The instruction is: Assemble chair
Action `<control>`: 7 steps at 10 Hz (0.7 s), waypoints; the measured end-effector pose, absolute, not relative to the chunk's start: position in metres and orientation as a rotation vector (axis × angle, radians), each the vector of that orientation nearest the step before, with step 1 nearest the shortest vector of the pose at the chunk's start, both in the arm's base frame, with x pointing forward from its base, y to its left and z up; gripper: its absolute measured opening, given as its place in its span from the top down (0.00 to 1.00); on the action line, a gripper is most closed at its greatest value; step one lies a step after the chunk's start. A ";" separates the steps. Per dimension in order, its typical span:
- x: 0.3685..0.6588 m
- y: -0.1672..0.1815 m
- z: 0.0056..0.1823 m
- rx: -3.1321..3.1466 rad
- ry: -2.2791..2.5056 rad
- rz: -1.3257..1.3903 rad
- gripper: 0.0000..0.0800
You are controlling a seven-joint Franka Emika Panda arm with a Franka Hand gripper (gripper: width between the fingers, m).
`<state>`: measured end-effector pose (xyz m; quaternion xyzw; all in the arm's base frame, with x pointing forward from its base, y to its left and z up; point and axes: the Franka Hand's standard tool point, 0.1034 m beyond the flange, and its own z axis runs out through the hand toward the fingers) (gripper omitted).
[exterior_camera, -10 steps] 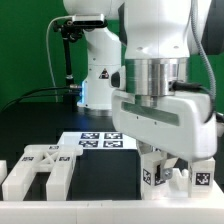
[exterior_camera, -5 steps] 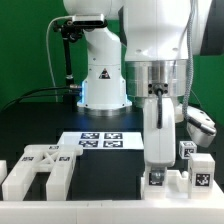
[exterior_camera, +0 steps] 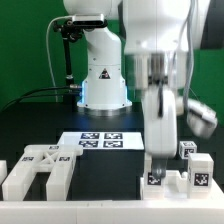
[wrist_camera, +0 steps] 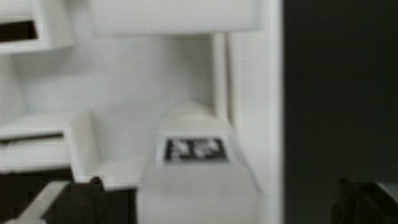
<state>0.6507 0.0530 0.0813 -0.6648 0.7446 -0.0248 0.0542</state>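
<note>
While the fingers [wrist_camera: 80,200] stand spread wide and released, a tagged white chair part [wrist_camera: 199,150] lies between them on the white chair assembly, at the exterior view's right, just beside other small chair pieces [exterior_camera: 197,168].

Black desk [exterior_camera: 30,125], what it carries.
Marker board [exterior_camera: 100,140] lies flat at centre frame. White chair parts [exterior_camera: 18,178] clustered lower left; tagged chair pieces [exterior_camera: 203,172] lower right, well apart from them. Robot base [exterior_camera: 100,85] stands upper centre.
</note>
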 end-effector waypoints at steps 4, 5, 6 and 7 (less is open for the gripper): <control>0.643 0.050 0.106 -2.041 2.205 -0.091 0.19; 0.643 0.050 0.106 -2.042 2.205 -0.090 0.19; 0.643 0.050 0.106 -2.063 2.184 -0.094 0.19; 0.643 0.051 0.106 -2.131 2.115 -0.107 0.19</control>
